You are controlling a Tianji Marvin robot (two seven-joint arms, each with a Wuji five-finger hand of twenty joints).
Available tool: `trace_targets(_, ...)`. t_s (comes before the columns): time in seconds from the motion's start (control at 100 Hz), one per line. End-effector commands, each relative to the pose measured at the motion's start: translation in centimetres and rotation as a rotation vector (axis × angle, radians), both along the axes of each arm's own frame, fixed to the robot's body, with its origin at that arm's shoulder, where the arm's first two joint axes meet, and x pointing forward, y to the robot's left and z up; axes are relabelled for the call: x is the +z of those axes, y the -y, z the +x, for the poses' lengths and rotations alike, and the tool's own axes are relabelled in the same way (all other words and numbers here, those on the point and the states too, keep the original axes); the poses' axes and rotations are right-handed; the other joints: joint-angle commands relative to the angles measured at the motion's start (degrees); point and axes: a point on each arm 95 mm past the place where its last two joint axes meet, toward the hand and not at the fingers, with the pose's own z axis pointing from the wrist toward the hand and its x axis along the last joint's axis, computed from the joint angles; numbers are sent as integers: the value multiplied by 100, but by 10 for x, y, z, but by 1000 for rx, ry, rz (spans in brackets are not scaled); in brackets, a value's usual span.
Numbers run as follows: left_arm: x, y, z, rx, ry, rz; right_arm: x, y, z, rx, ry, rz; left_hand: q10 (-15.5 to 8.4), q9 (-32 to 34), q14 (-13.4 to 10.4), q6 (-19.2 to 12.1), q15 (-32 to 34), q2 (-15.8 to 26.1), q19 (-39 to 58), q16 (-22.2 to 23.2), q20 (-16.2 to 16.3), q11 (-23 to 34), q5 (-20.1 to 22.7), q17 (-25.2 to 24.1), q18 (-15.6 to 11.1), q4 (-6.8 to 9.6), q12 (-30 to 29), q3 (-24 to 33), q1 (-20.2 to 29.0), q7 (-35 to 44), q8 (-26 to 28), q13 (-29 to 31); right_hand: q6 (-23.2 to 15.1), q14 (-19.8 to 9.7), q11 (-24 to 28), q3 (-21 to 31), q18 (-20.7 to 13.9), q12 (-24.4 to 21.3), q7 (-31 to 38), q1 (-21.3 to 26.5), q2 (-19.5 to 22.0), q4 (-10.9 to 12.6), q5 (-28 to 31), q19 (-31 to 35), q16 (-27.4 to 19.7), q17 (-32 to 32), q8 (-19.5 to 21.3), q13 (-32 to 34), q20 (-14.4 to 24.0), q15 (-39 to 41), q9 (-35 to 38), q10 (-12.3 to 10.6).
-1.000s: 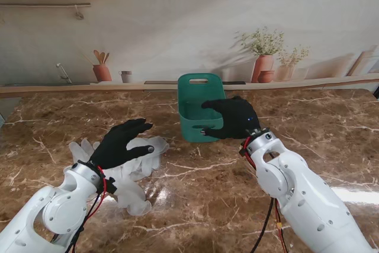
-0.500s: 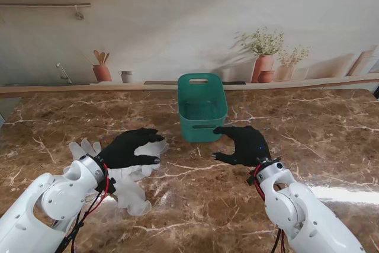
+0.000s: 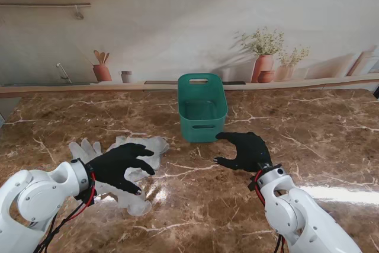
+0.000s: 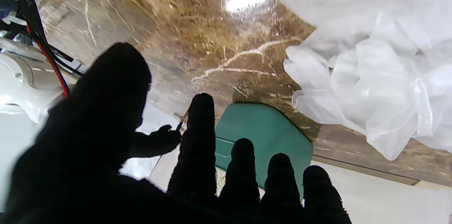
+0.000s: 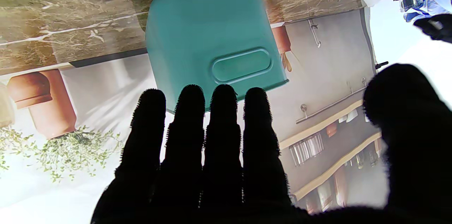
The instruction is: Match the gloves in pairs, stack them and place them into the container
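A heap of translucent white gloves (image 3: 127, 173) lies on the marble table at my left; they fill one side of the left wrist view (image 4: 381, 76). My left hand (image 3: 121, 165), black-gloved, hovers over the heap with fingers spread and holds nothing. The teal container (image 3: 202, 111) stands upright at the table's middle, farther from me, and looks empty. My right hand (image 3: 246, 151) is open just nearer than the container and to its right, apart from it. The right wrist view shows the container's handled wall (image 5: 215, 37) beyond my fingers (image 5: 219, 139).
The brown marble table (image 3: 308, 128) stretches wide to the right. A ledge along the back wall carries potted plants (image 3: 265, 57) and small jars (image 3: 102, 72).
My right hand drew back from the container's near wall toward me and lowered. My left hand pulled back toward me and dropped lower over the glove heap.
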Motion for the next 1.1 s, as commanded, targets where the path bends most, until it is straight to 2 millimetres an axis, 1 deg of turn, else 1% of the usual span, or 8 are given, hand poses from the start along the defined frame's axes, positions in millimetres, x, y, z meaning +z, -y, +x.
trace_targets(0.0, -9, -1, -11, -17, -30, 19, -4, -1, -4, -1, -21, -2, -29, -158, -223, -192, -194, -220, -253, -69, -98, -65, 137, -50, -106, -145, -29, 146, -186, 66, 57, -303, 0, -50, 5, -74, -97, -22, 12, 14, 92, 212, -52, 29, -134, -56, -29, -34, -129, 13, -33, 23)
trace_targets(0.3, -28, -6, -32, -66, -77, 117, -2, -8, -7, 12, -30, 3, -56, -244, -168, -113, -231, -602, -304, 3, -276, -56, -412, -23, -116, -294, -19, 732, -211, -442, -170, -319, -28, -41, 24, -107, -88, 23, 42, 78, 111, 218, -20, 65, -120, -34, -20, 0, -129, 27, 17, 20)
trace_targets(0.62, -51, -6, -28, -57, -16, 171, 5, -15, -9, 32, -29, -1, -55, -216, -103, -193, -35, -503, -122, 138, -92, 36, -632, -50, -44, -266, 29, 1170, 32, -496, -202, -251, -53, -49, 51, -134, -79, 71, 68, 119, 143, 224, 6, 104, -100, -4, -7, 50, -126, 50, 79, 22)
trace_targets(0.76, -57, -2, -22, -51, 29, 198, 7, -17, -11, 38, -28, -4, -22, -165, -85, -186, 77, -207, 86, 185, 254, 85, -407, -117, 23, -285, 61, 1144, 28, -133, -26, -212, -64, -42, 76, -156, -75, 100, 86, 156, 174, 224, 33, 127, -88, 16, 0, 86, -121, 65, 132, 15)
trace_targets(0.86, -59, 2, -17, -33, 57, 193, 8, -18, -12, 44, -30, -9, -44, 9, -75, -342, 176, 316, 242, 223, 679, 169, 311, -160, 26, -252, 113, 1046, 275, 897, 502, -119, -76, -37, 92, -180, -66, 122, 102, 206, 195, 224, 61, 150, -74, 40, 7, 124, -115, 83, 169, 14)
trace_targets(0.91, -60, 3, -14, -23, 71, 177, 7, -18, -12, 45, -31, -9, -67, 169, -90, -616, 234, 305, 281, 240, 1001, 218, 555, -174, 27, -541, 151, 285, 944, 1574, 787, -14, -80, -24, 103, -193, -53, 133, 114, 229, 204, 225, 82, 165, -65, 53, 12, 155, -112, 97, 198, 8)
trace_targets(0.97, -61, 5, -11, -7, 91, 156, 6, -20, -13, 49, -37, -7, -62, 365, -88, -882, 303, 685, 457, 264, 1276, 274, 772, -181, 51, -390, 190, -532, 1426, 2489, 837, 104, -92, -15, 128, -206, -43, 151, 144, 272, 220, 226, 139, 190, -54, 78, 22, 198, -104, 117, 258, 17)
trace_targets(1.09, -61, 10, -7, 59, 121, 52, 2, -24, -17, 60, -51, -4, -60, 855, -52, -1008, 443, 1018, 930, 315, 1494, 379, 1127, -147, 211, -354, 247, -791, 1487, 3159, 1051, 413, -128, 33, 204, -269, -21, 209, 222, 355, 243, 226, 260, 296, 0, 175, 51, 364, -72, 209, 424, 19)
